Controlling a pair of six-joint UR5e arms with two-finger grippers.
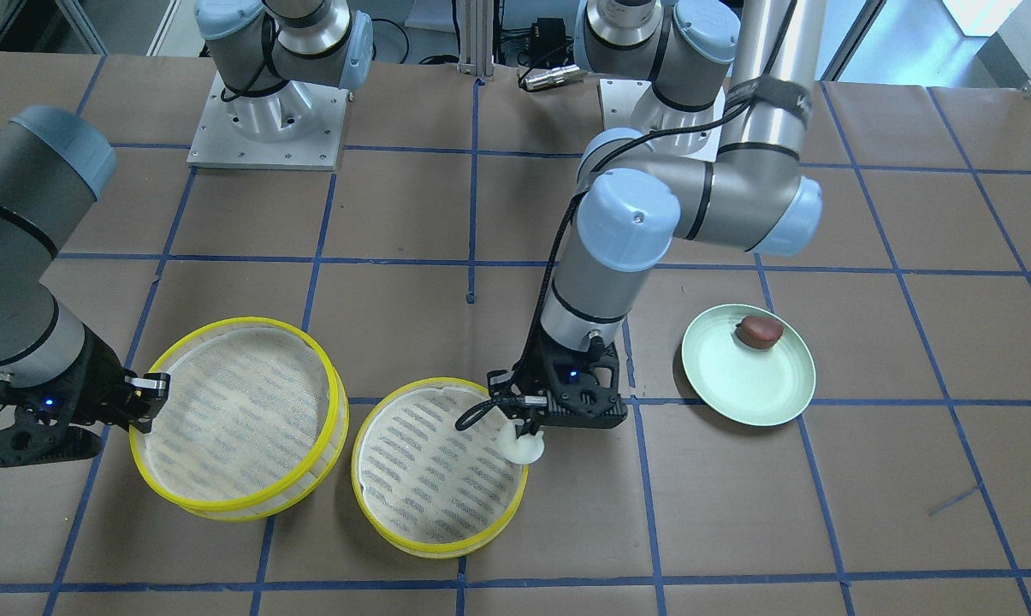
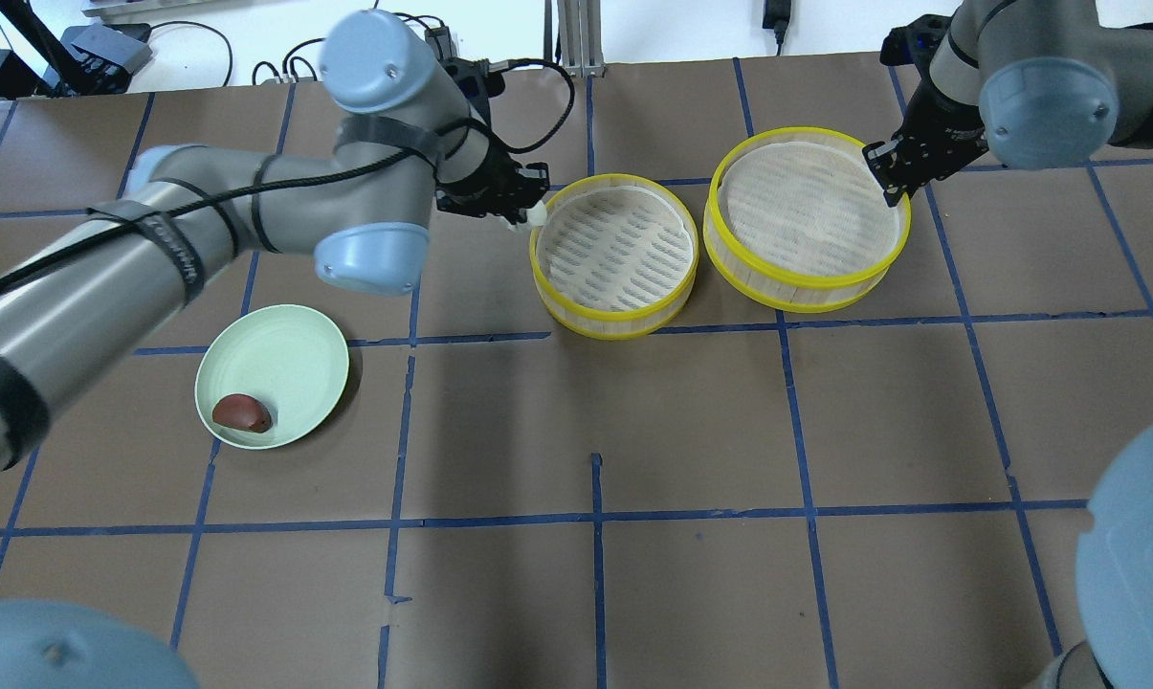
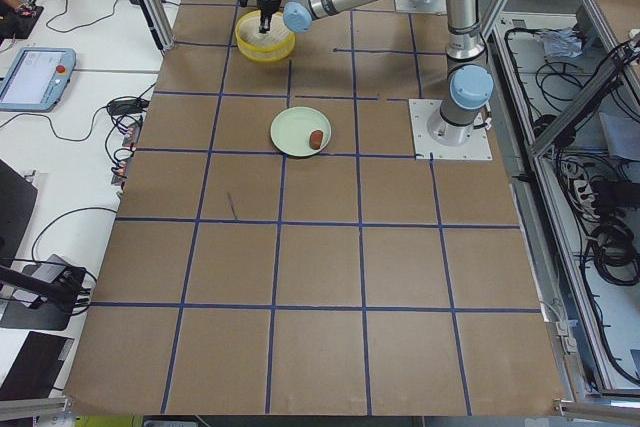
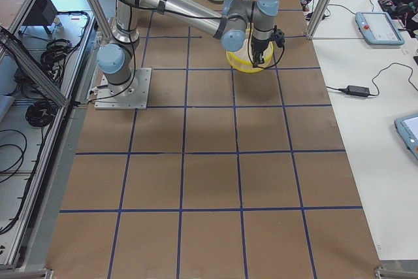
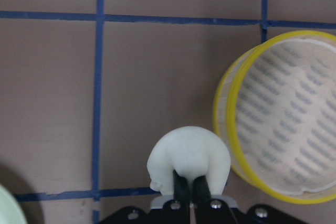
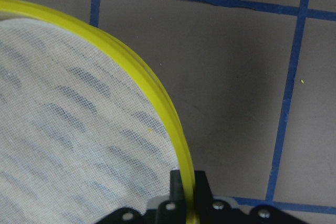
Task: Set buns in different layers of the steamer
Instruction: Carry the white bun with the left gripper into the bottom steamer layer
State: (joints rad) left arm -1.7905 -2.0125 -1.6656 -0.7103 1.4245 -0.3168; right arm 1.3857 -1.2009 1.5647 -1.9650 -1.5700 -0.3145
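The small rounded white bun (image 5: pixel 189 156) is pinched from above between the fingers of the left gripper (image 1: pixel 525 428). It hangs at the edge of a round steamer tray with a bright yellow rim and a cream mesh base (image 1: pixel 429 475). In the left wrist view the white bun is just outside this rim, over the brown paper surface (image 1: pixel 737 513) and not over the mesh.

We judge that we should carry it further toward the tray's centre before we lower it, so that it clears the rim. We should spread the fingers only when it is low over the mesh, because a round bun may roll.

The right gripper (image 2: pixel 890 180) pinches the rim of the second yellow-rimmed tray (image 2: pixel 806 215), one finger inside and one outside. The reddish-brown bun (image 1: pixel 759 331) lies on the pale green plate (image 1: pixel 742 389), well apart, and belongs in the other layer.
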